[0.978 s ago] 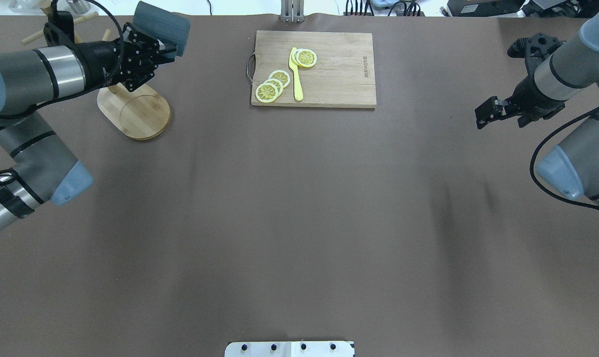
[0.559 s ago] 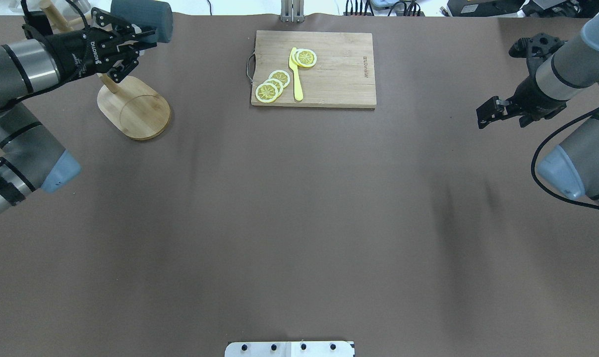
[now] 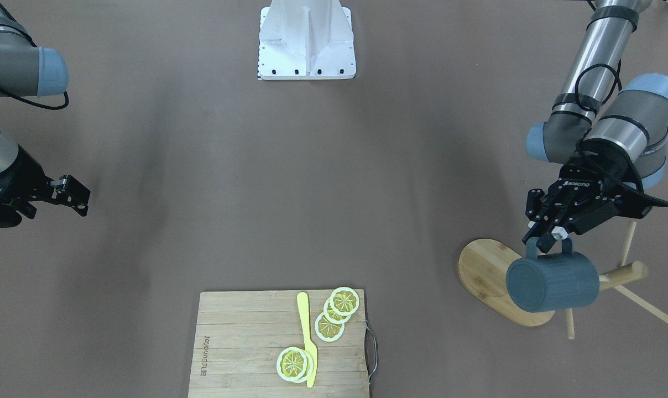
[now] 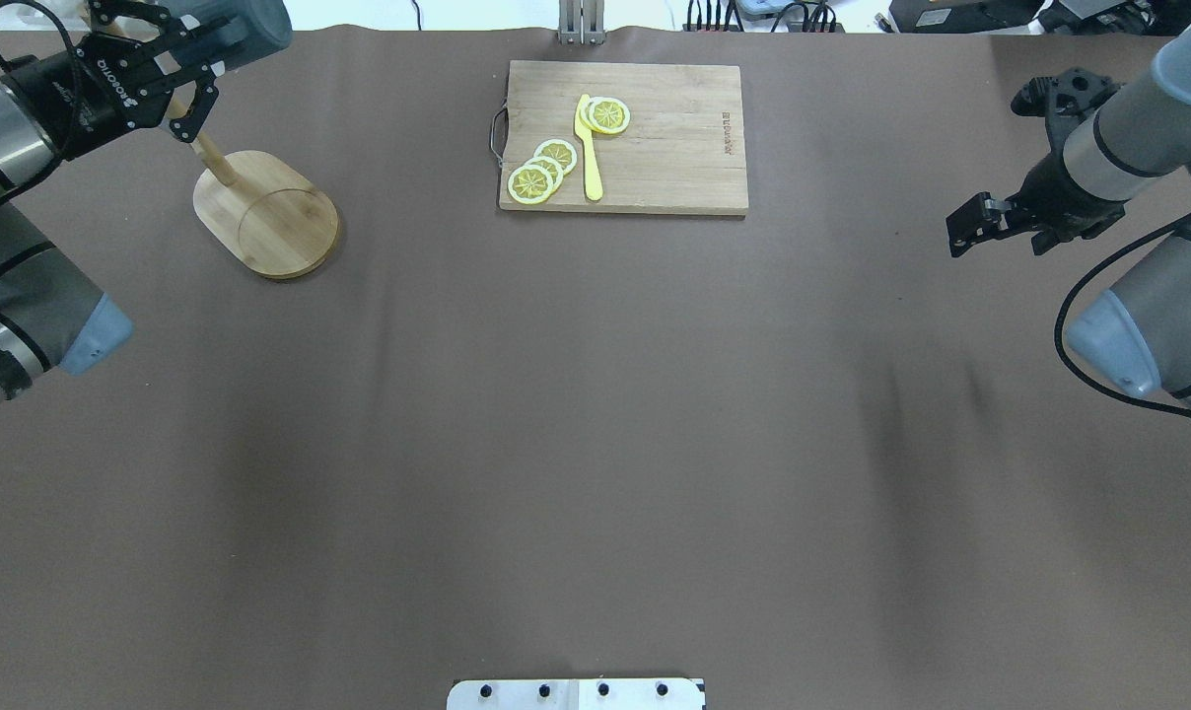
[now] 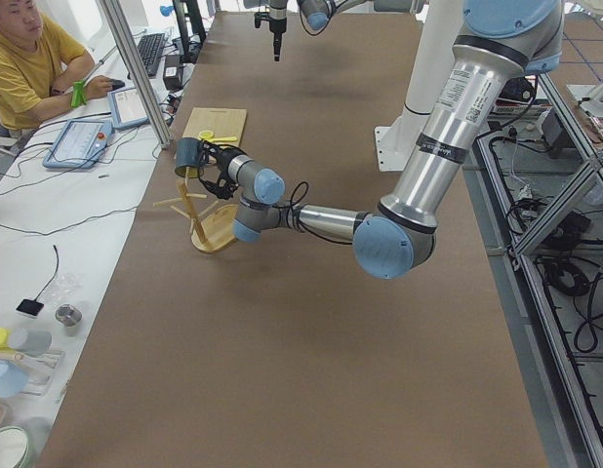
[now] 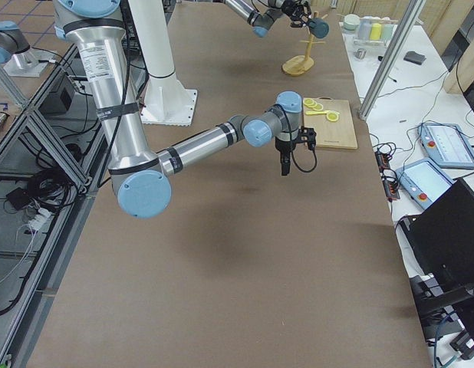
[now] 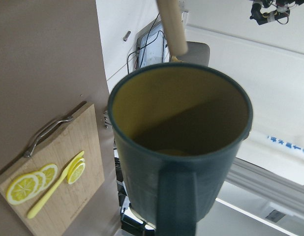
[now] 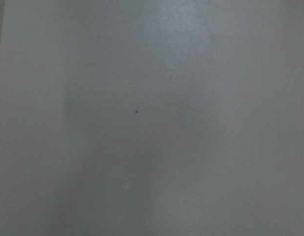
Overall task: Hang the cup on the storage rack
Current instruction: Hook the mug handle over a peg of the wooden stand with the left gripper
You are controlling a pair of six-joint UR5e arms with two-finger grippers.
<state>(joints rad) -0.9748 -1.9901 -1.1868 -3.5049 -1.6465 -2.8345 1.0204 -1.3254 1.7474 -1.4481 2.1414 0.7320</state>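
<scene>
1. Cup (image 3: pixel 552 287): dark blue-grey, yellow inside. It's off the table (image 3: pixel 312 193), tipped on its side, up near the top of the storage rack (image 3: pixel 486 268).
2. My L gripper (image 3: pixel 549 237): jaws clamped on the cup's loop handle. In the front-facing view the handle is uppermost and the body hangs below my fingers.
3. L wrist cam: looks straight into the cup's mouth. One bamboo rod (image 7: pixel 171 24) of the rack runs just beyond the far rim. Touching or not, can't tell.
4. Rack: oval base flat on the table at my far-L corner, thin pegs (image 3: pixel 624 273) sticking out at angles. In the front-facing view the cup covers part of the base and post. Cup not yet on a peg, as far as I can see.
5. My R gripper (image 3: pixel 77 196): well apart from all that, over bare table at my R edge. Fingers wide open, nothing between them.
6. Cutting board (image 3: pixel 245 342) w/ metal handle: far mid-table. Lemon slices (image 3: pixel 329 326) and a yellow knife (image 3: pixel 307 337) lie on it.
</scene>
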